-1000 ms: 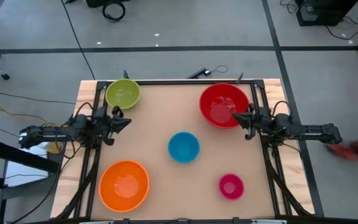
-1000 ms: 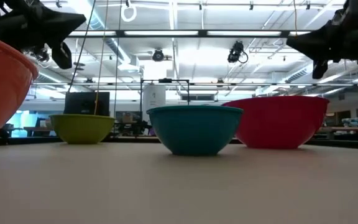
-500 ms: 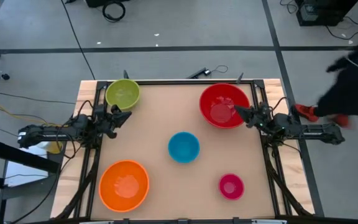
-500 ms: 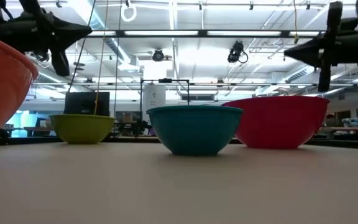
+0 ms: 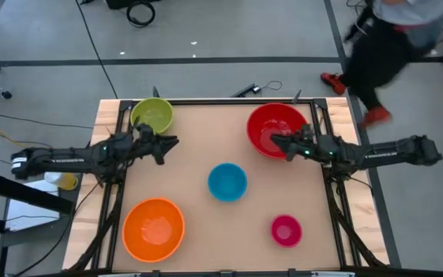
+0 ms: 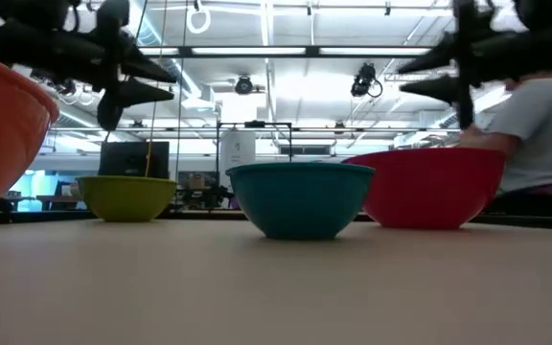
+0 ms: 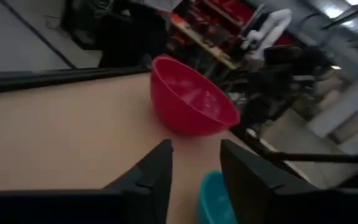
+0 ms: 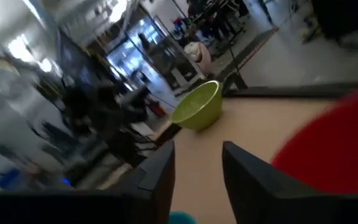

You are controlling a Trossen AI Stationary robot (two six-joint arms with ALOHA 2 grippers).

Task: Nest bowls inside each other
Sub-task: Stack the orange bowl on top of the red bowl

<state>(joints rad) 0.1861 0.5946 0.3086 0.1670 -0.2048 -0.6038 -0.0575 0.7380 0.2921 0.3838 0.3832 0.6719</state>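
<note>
Five bowls rest on their bases on the tan table: yellow-green (image 5: pixel 152 115) far left, red (image 5: pixel 271 123) far right, blue (image 5: pixel 227 181) in the middle, orange (image 5: pixel 154 228) near left, magenta-pink (image 5: pixel 286 230) near right. My left gripper (image 5: pixel 174 142) hangs open and level in the air beside the yellow-green bowl, pointing toward the table's right. My right gripper (image 5: pixel 274 142) hangs open and level well above the red bowl's near side (image 6: pixel 429 187), pointing toward the table's left. Neither holds anything.
A person (image 5: pixel 391 31) walks on the floor beyond the table's far right corner and shows behind the red bowl in the low view (image 6: pixel 544 125). Black frame rails (image 5: pixel 206 100) run along the table's far and side edges. Bare tabletop lies between the bowls.
Both grippers have swung in from the table's side edges toward its middle, tipping from slanted down to level. Both have opened. The right one now reaches over the red bowl. The bowls have stayed put; the person has walked toward the far side.
</note>
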